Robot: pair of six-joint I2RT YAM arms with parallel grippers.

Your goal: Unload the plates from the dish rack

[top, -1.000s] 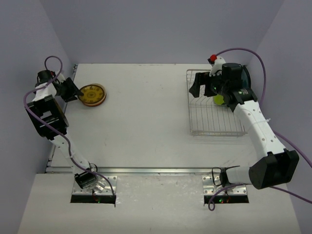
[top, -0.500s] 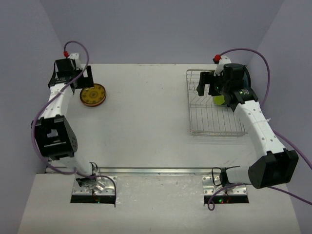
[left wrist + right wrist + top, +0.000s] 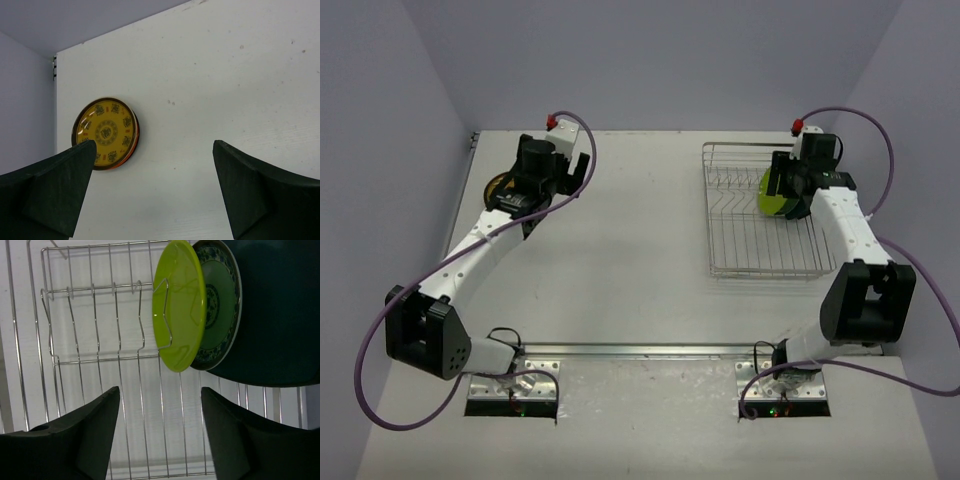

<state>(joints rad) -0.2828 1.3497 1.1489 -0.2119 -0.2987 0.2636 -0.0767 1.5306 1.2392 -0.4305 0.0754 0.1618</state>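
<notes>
I log right gripper (image 3: 160, 405), jaws apart, over open rows of dish rack (image 3: 745, 235); lime plate (image 3: 177, 305) just beyond, seemingly untouched; left gripper (image 3: 154, 150) jaws likewise apart.
</notes>
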